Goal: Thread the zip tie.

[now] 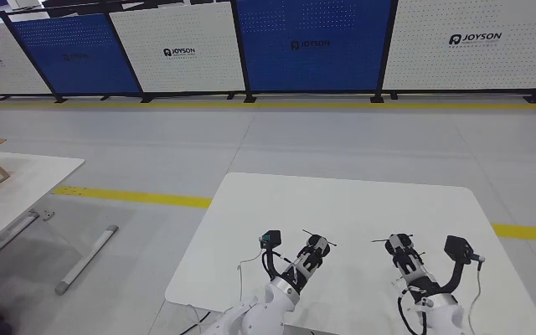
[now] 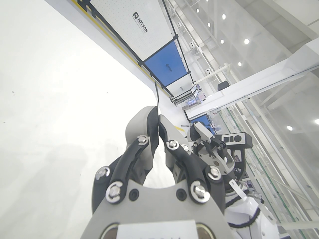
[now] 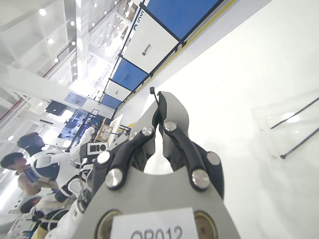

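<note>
My left gripper [image 1: 316,244] [image 2: 158,115] hovers over the near part of the white table [image 1: 352,205], shut on a thin black zip tie. The tie's tail [image 2: 156,93] pokes straight out past the fingertips. My right gripper [image 1: 399,244] [image 3: 159,100] hangs level with it, a short way to its right, also shut on black zip tie. Here the square head [image 3: 152,90] juts out beyond the fingertips. The two grippers are apart, tips pointing away from the robot. Whether both ends belong to one tie I cannot tell.
Two spare black zip ties [image 3: 291,119] [image 3: 299,145] lie on a clear flat sheet [image 3: 264,115] on the table beside my right gripper. The table's left edge [image 1: 197,243] lies close to the left arm. Another white table [image 1: 33,180] stands at the far left.
</note>
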### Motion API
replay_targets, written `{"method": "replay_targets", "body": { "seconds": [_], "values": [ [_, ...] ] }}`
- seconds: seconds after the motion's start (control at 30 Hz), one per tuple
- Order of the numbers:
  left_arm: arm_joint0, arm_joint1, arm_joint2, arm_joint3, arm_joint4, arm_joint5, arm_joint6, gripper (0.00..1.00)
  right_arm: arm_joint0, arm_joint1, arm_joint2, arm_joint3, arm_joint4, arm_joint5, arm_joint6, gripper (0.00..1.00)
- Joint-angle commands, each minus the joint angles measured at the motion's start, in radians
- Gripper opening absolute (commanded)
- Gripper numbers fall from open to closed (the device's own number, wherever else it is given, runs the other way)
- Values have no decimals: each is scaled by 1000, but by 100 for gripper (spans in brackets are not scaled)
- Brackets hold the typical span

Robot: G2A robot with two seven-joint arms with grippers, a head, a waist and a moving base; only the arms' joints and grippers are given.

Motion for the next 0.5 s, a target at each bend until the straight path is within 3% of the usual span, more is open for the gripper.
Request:
{"method": "replay_targets", "body": {
  "seconds": [0.0, 0.23, 0.3, 0.47],
  "values": [
    [0, 0, 0, 0, 0, 0, 0, 0, 0, 0, 0, 0, 2, -2, 0, 0],
    [0, 0, 0, 0, 0, 0, 0, 0, 6, -4, -1, 8, 29, -8, 14, 0],
    [0, 0, 0, 0, 0, 0, 0, 0, 29, -8, 8, 27, 81, -3, 42, 0],
    [0, 0, 0, 0, 0, 0, 0, 0, 98, -16, -19, 71, 87, 34, 129, 0]
  ]
}}
